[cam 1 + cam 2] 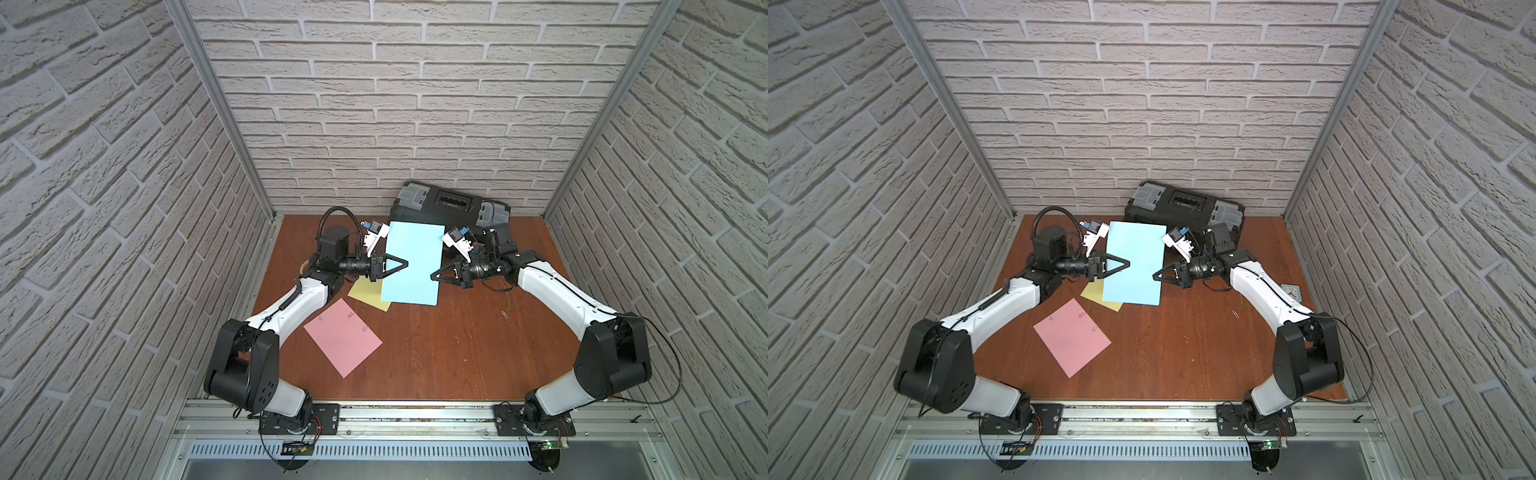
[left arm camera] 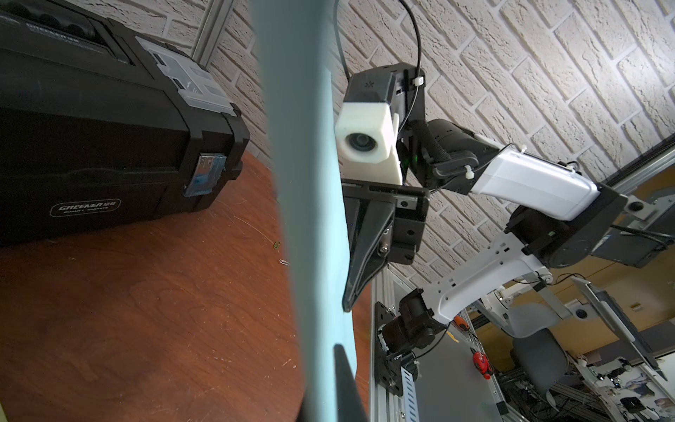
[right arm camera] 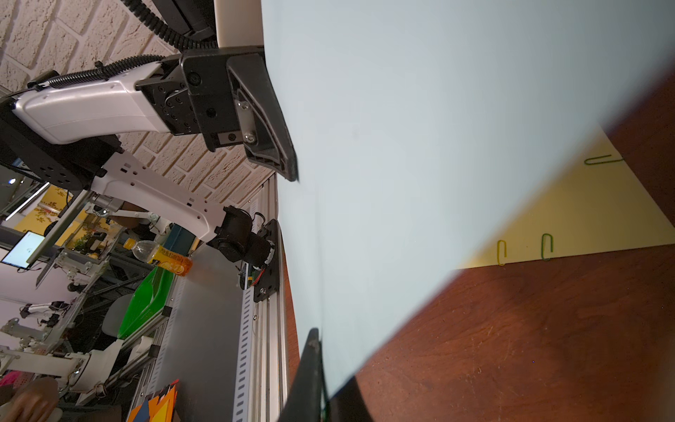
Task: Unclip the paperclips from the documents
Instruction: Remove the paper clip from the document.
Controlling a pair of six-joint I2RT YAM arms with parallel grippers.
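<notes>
Between left fingers (image 1: pixel 404 263) and right fingers (image 1: pixel 436 275), blue document (image 1: pixel 413 245).

Right pincer (image 2: pixel 347 307) grips the edge-on blue sheet (image 2: pixel 303 182).

We look into a robotics lab, at a test cell built for two arms. Wall panels (image 1: pixel 415 104) printed with pale brick stand in a frame of aluminium posts (image 1: pixel 226 116) on three sides of a reddish wooden worktop (image 1: pixel 436 353). An aluminium rail (image 1: pixel 415 419) runs along the near edge. Bolted to it are a left arm (image 1: pixel 299 299) and a right arm (image 1: pixel 557 295), white and black, with loose cables and a bare circuit board (image 1: pixel 555 445). A black toolbox (image 1: pixel 449 203) sits at the back. In the wrist views, past the open side, we see a wider workroom. It holds a lit monitor (image 3: pixel 22 252), more small robot arms (image 3: pixel 40 310) on stands, a grey office chair (image 2: pixel 533 329) and a green plastic container (image 3: pixel 146 299).
</notes>
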